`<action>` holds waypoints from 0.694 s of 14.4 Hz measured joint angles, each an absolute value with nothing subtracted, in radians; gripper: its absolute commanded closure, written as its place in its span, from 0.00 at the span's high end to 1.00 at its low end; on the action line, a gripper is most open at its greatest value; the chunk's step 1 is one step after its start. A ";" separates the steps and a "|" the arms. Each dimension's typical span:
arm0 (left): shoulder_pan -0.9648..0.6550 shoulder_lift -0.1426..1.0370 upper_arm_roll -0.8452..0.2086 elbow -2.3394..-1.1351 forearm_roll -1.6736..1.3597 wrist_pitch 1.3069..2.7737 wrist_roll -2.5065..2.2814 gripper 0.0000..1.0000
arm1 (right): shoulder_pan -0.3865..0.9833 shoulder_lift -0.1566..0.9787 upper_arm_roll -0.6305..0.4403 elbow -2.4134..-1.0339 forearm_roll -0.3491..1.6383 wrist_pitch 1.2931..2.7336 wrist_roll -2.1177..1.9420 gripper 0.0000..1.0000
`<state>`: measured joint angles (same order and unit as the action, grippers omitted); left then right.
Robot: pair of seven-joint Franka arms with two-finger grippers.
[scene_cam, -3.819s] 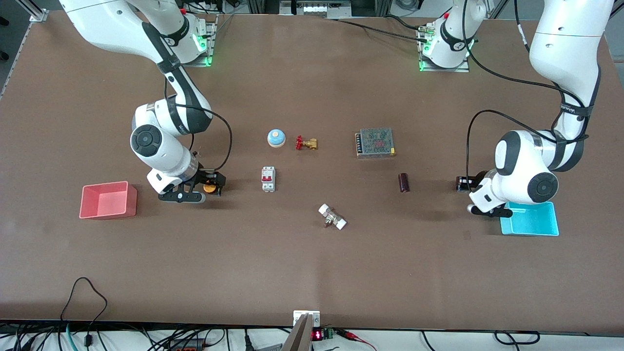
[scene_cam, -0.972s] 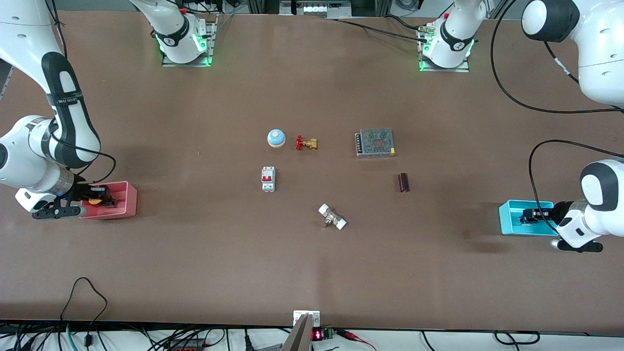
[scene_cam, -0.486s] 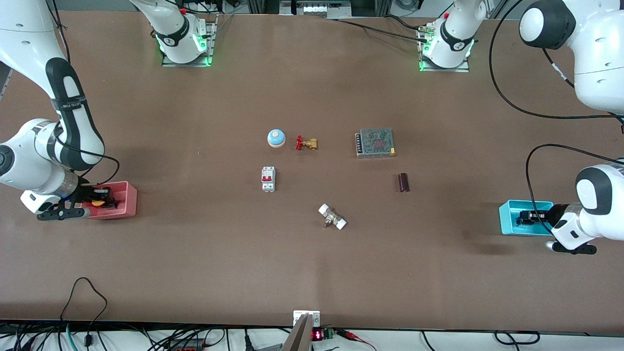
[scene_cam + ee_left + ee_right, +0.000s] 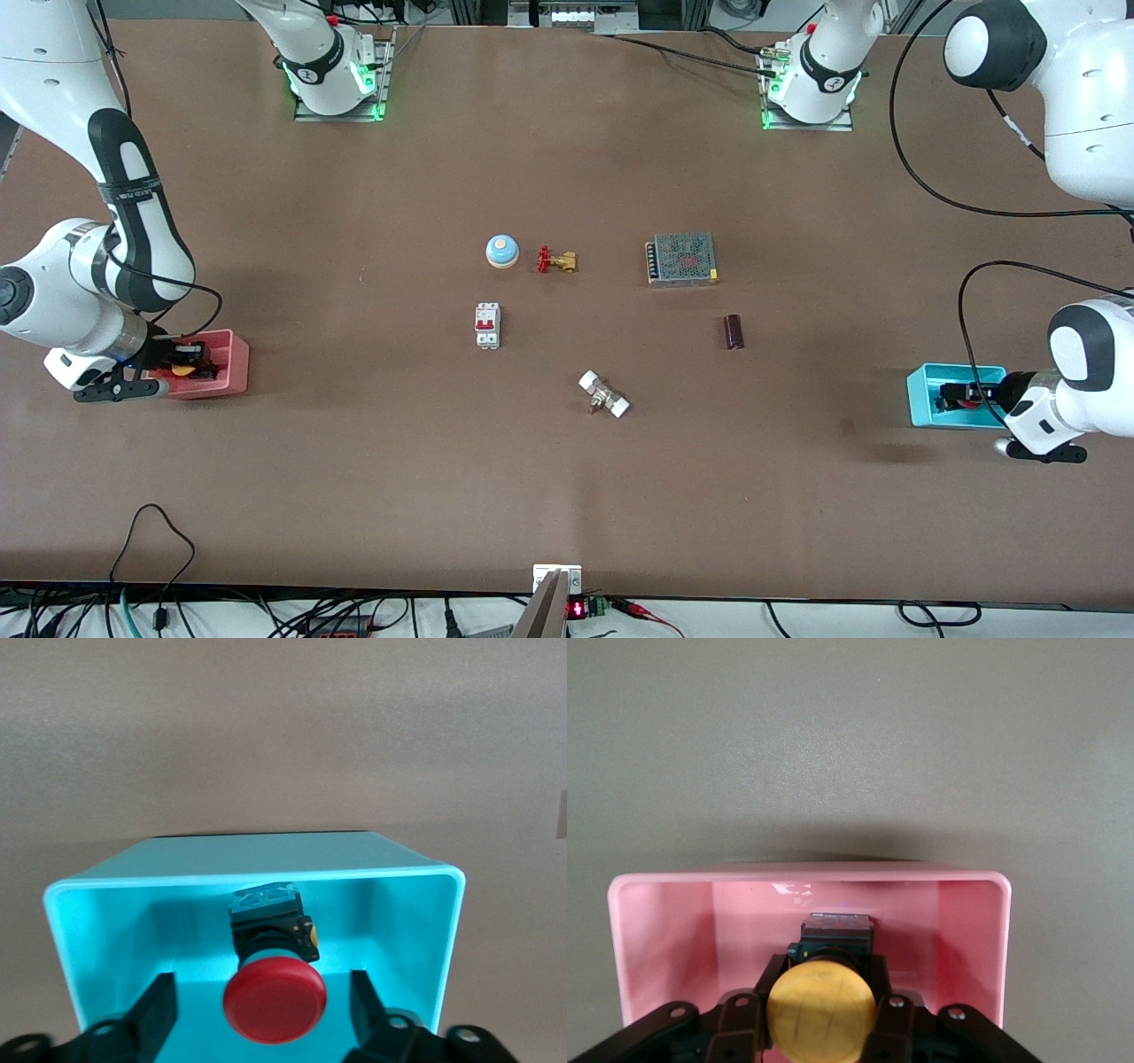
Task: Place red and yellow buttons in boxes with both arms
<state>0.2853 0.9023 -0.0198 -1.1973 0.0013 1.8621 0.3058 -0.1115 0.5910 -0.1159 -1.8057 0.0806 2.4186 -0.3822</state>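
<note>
Yellow button (image 4: 821,1011) first: we see its orange-yellow cap pinched between the fingers of the right claw (image 4: 821,1014), which reaches into the pink box (image 4: 973,930). The button's black body points toward the box's inner wall. In the front view the right claw (image 4: 182,365) sits over the pink box (image 4: 232,363) at the right arm's end of the surface (image 4: 567,496), with the yellow button (image 4: 183,369) showing as a small orange spot between the fingers.

We find the red button (image 4: 275,999) inside the cyan box (image 4: 416,930), its cap facing the left wrist camera and its black body toward the box's inner wall. The left claw (image 4: 266,1019) is spread wide, one finger (image 4: 151,1014) on each side of the red cap and both clear of it. In the front view the left claw (image 4: 961,396) reaches into the cyan box (image 4: 921,403) at the left arm's end of the surface, and the red button (image 4: 967,405) is only a small red spot there.

Mid-surface we see a blue-and-white bell (image 4: 501,251) just beside a brass valve (image 4: 557,260), a metal power supply (image 4: 681,259), a circuit breaker (image 4: 487,325), a dark cylinder (image 4: 733,331) and a white-ended fitting (image 4: 604,394).
</note>
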 measured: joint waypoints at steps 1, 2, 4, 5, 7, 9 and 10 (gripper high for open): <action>0.289 0.899 -0.021 -1.191 0.001 1.862 0.306 1.00 | -0.112 0.592 -0.115 -1.805 0.081 2.419 -0.382 0.58; 0.291 0.889 -0.023 -1.183 0.001 1.862 0.307 1.00 | -0.111 0.593 -0.114 -1.805 0.081 2.420 -0.382 0.59; 0.290 0.832 -0.035 -1.181 0.001 1.843 0.308 1.00 | -0.111 0.594 -0.113 -1.804 0.082 2.421 -0.382 0.64; 0.289 0.791 -0.044 -1.188 0.001 1.825 0.308 1.00 | -0.111 0.594 -0.112 -1.804 0.082 2.421 -0.382 0.71; 0.280 0.695 -0.055 -1.226 0.002 1.806 0.308 1.00 | -0.111 0.594 -0.112 -1.802 0.082 2.422 -0.382 0.88; 0.262 0.594 -0.063 -1.278 0.001 1.789 0.308 1.00 | -0.107 0.591 -0.111 -1.789 0.082 2.421 -0.382 1.00; 0.246 0.545 -0.065 -1.304 0.001 1.774 0.307 1.00 | -0.101 0.583 -0.110 -1.776 0.082 2.411 -0.383 1.00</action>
<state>0.2460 0.5452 -0.0649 -1.3038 0.0014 1.7737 0.3073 -0.1009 0.5827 -0.1098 -1.7756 0.0819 2.4113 -0.3826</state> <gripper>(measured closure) 0.000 0.057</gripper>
